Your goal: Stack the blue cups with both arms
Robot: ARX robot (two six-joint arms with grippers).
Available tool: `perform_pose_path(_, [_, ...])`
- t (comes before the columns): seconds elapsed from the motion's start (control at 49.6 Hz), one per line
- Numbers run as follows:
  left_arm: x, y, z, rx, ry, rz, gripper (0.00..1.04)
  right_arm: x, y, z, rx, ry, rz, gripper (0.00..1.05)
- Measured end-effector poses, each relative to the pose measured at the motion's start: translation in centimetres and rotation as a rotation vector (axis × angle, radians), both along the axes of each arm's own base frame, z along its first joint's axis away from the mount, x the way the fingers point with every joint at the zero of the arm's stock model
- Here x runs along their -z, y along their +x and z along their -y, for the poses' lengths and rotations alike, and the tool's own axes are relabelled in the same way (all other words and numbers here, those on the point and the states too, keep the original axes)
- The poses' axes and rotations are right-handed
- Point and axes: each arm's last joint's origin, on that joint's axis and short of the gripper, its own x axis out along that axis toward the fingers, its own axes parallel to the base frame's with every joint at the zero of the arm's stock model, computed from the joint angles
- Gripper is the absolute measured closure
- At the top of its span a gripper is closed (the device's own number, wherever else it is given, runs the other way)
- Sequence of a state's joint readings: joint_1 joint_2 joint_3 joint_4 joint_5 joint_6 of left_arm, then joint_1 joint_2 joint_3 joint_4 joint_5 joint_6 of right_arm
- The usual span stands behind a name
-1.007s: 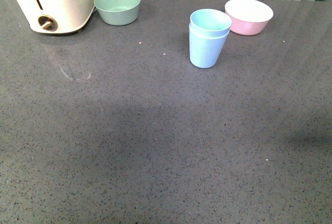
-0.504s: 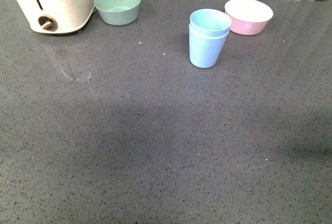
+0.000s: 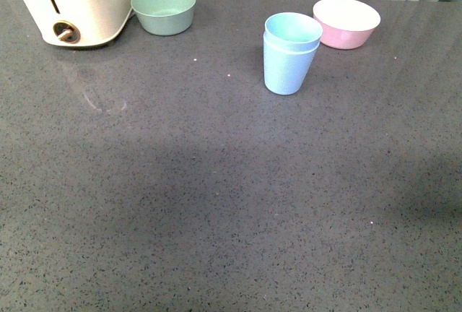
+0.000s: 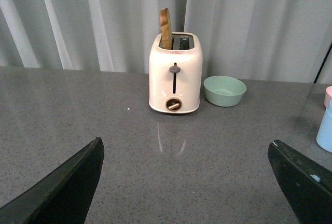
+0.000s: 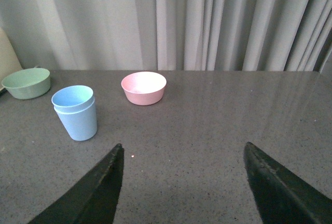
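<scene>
The left gripper [image 4: 184, 182] and right gripper [image 5: 181, 182] each hang with jaws spread wide and nothing between them, above the speckled dark grey stone surface [image 3: 216, 196]. Farther out, the two pale sky-blue plastic cups [image 3: 290, 52] stand upright, one nested inside the other. Just behind them sits a pink bowl with white inside [image 3: 346, 22]; off to the left, a sage-green bowl [image 3: 163, 9] stands beside a cream toaster [image 3: 76, 1].

The front view looks down along the bench [image 3: 216, 204]; both wrist views look low and level toward the curtain [image 5: 207, 22], sharing the stacked blue cups [image 3: 290, 53].
</scene>
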State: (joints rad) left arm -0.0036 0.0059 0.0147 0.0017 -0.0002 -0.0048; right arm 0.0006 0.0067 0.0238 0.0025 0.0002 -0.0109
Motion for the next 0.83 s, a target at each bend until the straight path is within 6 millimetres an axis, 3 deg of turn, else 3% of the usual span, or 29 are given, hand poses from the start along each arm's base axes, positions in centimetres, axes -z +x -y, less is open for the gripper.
perform_pose_path(0.06, [0.0, 0.0, 0.0, 0.0, 0.0, 0.0, 0.09, 0.0, 0.0, 0.0, 0.0, 0.0, 0.0, 0.23])
perform_pose_path(0.161, [0.0, 0.0, 0.0, 0.0, 0.0, 0.0, 0.09, 0.0, 0.0, 0.0, 0.0, 0.001, 0.0, 0.08])
perform_pose_path(0.826, [0.0, 0.0, 0.0, 0.0, 0.0, 0.0, 0.09, 0.0, 0.0, 0.0, 0.0, 0.001, 0.0, 0.09])
